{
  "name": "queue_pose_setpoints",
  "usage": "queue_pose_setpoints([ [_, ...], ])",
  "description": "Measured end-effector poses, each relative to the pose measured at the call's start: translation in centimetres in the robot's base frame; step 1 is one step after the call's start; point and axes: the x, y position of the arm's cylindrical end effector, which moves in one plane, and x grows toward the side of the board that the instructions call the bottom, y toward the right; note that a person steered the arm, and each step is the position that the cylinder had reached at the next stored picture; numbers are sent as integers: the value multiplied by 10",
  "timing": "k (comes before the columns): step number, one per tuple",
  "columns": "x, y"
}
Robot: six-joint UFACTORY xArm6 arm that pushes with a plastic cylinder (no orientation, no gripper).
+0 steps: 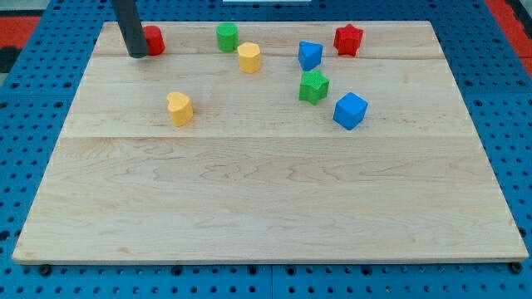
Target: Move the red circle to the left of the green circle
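Observation:
The red circle (154,40) sits near the top left of the wooden board, partly hidden by my rod. My tip (138,55) rests on the board touching the red circle's left side. The green circle (227,36) stands to the right of the red circle, near the top edge, with a gap between them.
A yellow hexagon (248,57) lies just right of and below the green circle. A yellow heart (179,109), a blue block (310,55), a red star (348,40), a green star (313,86) and a blue cube (350,110) lie on the wooden board (266,199).

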Motion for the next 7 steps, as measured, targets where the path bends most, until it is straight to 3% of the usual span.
queue_pose_setpoints([
  [3,0,4],
  [5,16,59],
  [6,19,126],
  [7,19,129],
])
